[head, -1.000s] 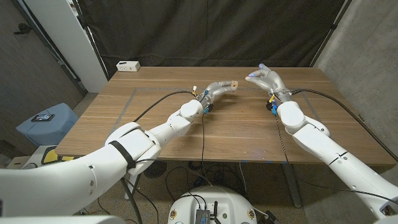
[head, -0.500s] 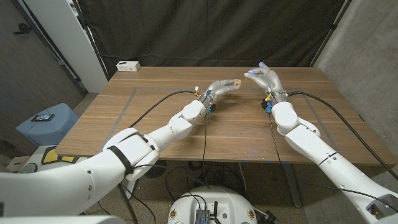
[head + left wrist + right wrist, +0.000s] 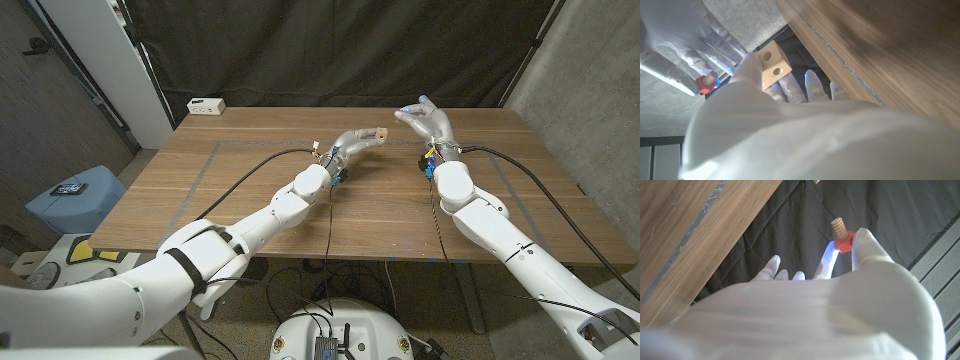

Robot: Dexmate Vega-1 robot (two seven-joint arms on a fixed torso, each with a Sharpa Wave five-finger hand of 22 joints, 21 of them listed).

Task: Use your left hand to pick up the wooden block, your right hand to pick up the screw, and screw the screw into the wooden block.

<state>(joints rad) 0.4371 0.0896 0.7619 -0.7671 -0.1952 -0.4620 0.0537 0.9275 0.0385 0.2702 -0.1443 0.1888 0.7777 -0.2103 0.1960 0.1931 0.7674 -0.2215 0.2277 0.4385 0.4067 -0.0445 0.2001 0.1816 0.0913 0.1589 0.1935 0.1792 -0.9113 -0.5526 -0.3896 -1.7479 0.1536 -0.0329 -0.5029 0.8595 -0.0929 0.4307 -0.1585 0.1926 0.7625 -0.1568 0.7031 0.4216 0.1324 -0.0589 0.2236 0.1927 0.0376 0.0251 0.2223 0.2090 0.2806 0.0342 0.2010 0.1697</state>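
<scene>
Left hand [image 3: 352, 139] grips the wooden block [image 3: 378, 133], held up above the bench [image 3: 250, 190] toward its far middle. In the left wrist view the block [image 3: 773, 64] is pinched at the fingertips, pale, with two round holes showing on its faces.

Right hand [image 3: 424, 122] pinches the screw [image 3: 841, 236] between thumb and a finger: red head, tan threaded shank pointing away from the hand. The same screw [image 3: 706, 82] shows beside the block, close but apart from it; the shank seems to point toward the block, though blur makes the alignment uncertain.

A small white box [image 3: 207, 105] sits at the bench's far left corner, well apart from the block.
</scene>
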